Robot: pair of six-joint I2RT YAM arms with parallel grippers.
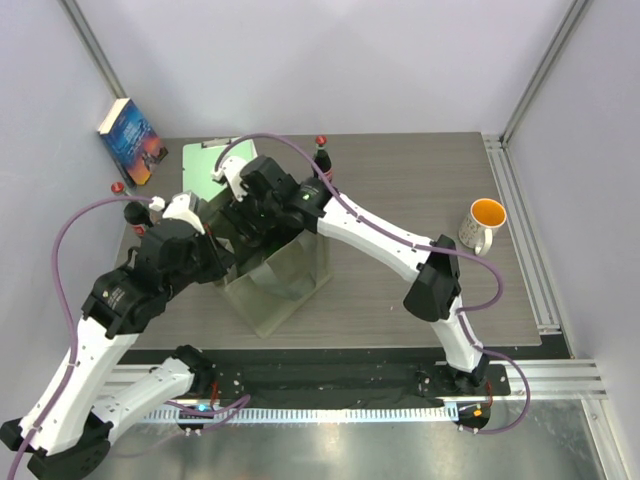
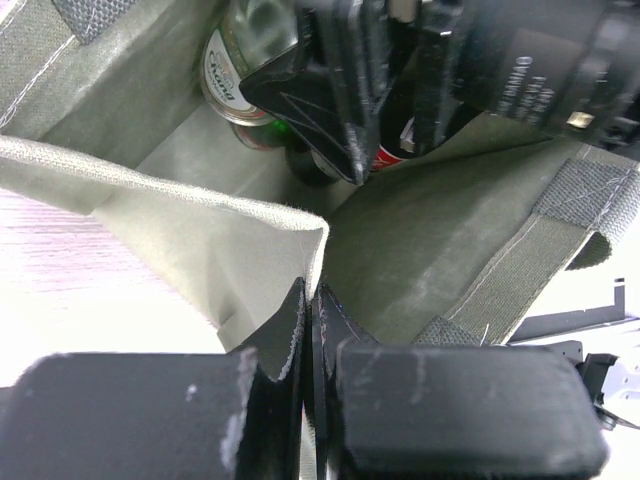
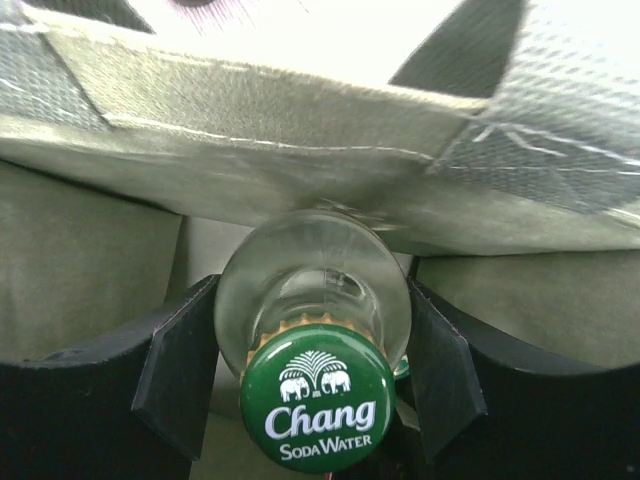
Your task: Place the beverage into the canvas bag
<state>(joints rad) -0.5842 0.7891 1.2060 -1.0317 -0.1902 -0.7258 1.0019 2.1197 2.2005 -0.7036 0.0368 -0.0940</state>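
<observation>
1. My left tool [image 2: 310, 312] is closed, pinching the top edge of the canvas bag [image 1: 285, 282] wall. Olive fabric is sandwiched between the two fingers at the lower centre of the left wrist view.
2. My right tool [image 3: 315, 340] is gripping the soda bottle [image 3: 318, 405] by its body. There is one black finger on each side of the glass, just above the green Chang cap.
3. The soda bottle is inside the bag. In the right wrist view there are fabric walls left and right of it, and the rim and a strap handle run across the top of the frame.
4. In the left wrist view the bag interior is at upper centre. My right tool reaches in there, with a glass bottle body at the upper left. A dark bottle with a red label [image 2: 392, 152] is beside it.
5. In the top view the bag stands at centre on the desk [image 1: 400, 190], with both my arms meeting over its mouth.
6. Also on the desk:
   - white mug [image 1: 486, 226] with an orange inside, right side;
   - mint-green clipboard [image 1: 200, 166], upper left;
   - book [image 1: 131, 141] leaning on the wall, upper left;
   - red-capped dark bottle [image 1: 322, 160], upper centre, behind the bag.
</observation>
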